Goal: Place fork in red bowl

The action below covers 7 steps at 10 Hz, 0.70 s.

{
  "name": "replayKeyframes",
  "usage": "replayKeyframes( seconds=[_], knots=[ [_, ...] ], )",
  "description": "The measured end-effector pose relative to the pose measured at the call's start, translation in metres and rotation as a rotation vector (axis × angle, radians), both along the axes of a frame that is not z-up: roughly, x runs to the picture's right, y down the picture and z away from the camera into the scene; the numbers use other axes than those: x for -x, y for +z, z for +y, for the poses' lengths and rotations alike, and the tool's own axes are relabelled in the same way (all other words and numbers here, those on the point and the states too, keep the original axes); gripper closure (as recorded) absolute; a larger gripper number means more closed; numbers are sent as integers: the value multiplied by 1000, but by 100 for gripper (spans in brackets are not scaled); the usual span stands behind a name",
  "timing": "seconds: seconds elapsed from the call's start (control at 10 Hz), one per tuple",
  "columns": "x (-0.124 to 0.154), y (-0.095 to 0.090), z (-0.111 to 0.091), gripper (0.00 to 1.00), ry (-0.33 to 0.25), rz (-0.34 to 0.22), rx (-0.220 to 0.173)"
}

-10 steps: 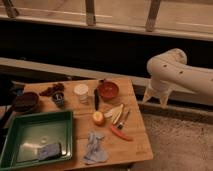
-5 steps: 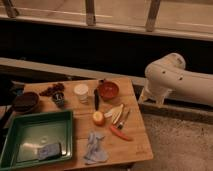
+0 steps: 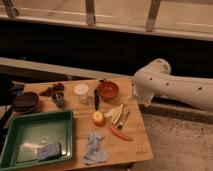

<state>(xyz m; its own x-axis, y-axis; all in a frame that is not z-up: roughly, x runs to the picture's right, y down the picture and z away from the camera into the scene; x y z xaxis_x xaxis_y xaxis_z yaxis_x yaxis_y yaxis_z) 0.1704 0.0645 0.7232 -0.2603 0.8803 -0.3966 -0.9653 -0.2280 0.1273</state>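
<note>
The fork [image 3: 123, 118] lies on the wooden table [image 3: 140, 150], right of centre, between pale banana-like pieces [image 3: 114, 112] and the table's right edge. The red bowl [image 3: 107, 90] stands upright behind it, near the back edge, next to the white cup [image 3: 81, 91]. A longer black utensil [image 3: 96, 98] lies between cup and bowl. The red chili [image 3: 120, 133] lies in front of the fork. My white arm reaches in from the right; the gripper [image 3: 135, 96] hangs by the table's back right corner, right of the bowl and behind the fork.
A green tray [image 3: 15, 127] holding a blue sponge [image 3: 49, 150] fills the front left. A dark brown bowl [image 3: 26, 101], a small cup [image 3: 59, 99], an orange fruit [image 3: 98, 118] and a blue-grey cloth [image 3: 95, 147] also sit on the table. A dark wall with a railing runs behind.
My arm has moved left, bringing the gripper from beyond the table's right side up to its back right corner. The things on the table have not moved.
</note>
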Motion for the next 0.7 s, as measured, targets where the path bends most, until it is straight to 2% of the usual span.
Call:
replayKeyframes(
  seconds=[0.2,0.7],
  knots=[
    [10,12,7,35,-52,0,11],
    [9,12,7,35,-49,3,14]
  ],
)
